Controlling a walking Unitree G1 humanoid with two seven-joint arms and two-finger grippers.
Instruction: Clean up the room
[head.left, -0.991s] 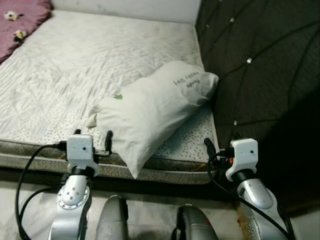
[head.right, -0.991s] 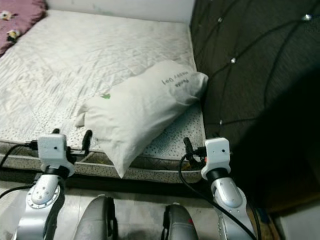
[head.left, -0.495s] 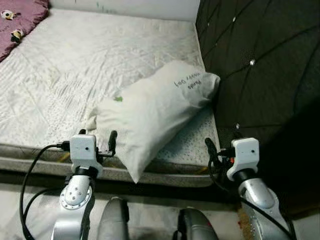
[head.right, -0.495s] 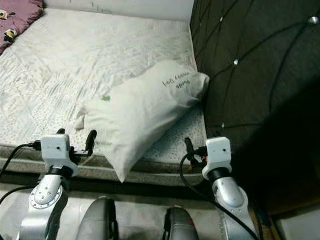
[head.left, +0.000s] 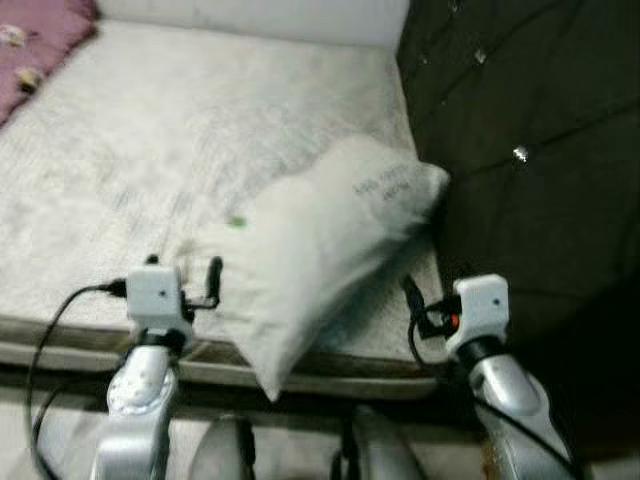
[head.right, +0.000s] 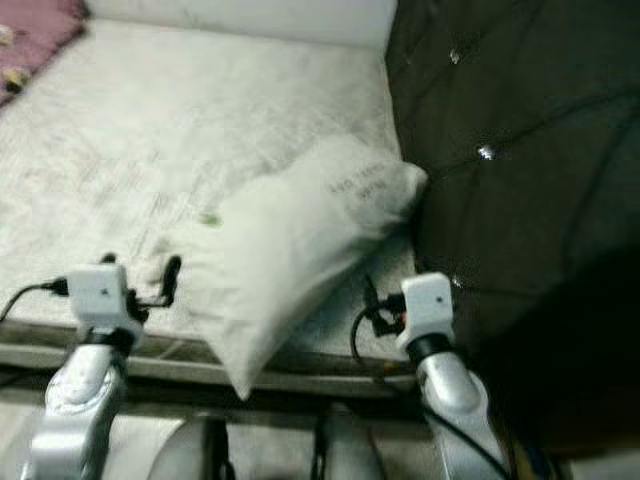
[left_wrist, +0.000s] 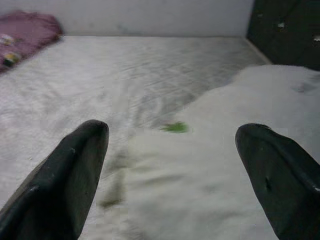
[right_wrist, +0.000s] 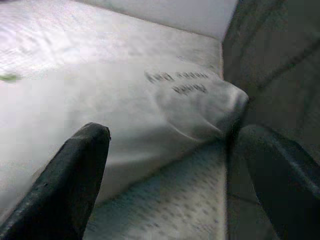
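The pillow (head.left: 320, 250) is white and plump, with a small green mark on its upper face and dark printed lettering near one end. It lies on the bare quilted mattress (head.left: 150, 150) at the near right corner. The lettered end rests against the dark tufted headboard (head.left: 530, 150); the opposite corner overhangs the near edge of the mattress. A pink blanket (head.left: 40, 40) lies at the far left corner.

The left gripper (head.left: 185, 275) is at the near edge of the mattress, just beside the pillow's left side. The right gripper (head.left: 412, 300) is at the near right corner, between the pillow and the headboard. Contact with the pillow cannot be told for either gripper.

The eye views are blurred but show the full pillow outline and the overhang. The left wrist view shows both fingers (left_wrist: 60, 180) spread wide with nothing between them, and the green mark (left_wrist: 175, 128) ahead. The right wrist view shows its fingers (right_wrist: 70, 180) likewise spread apart and empty, with the lettering (right_wrist: 177, 82) and the speckled mattress top below the pillow.
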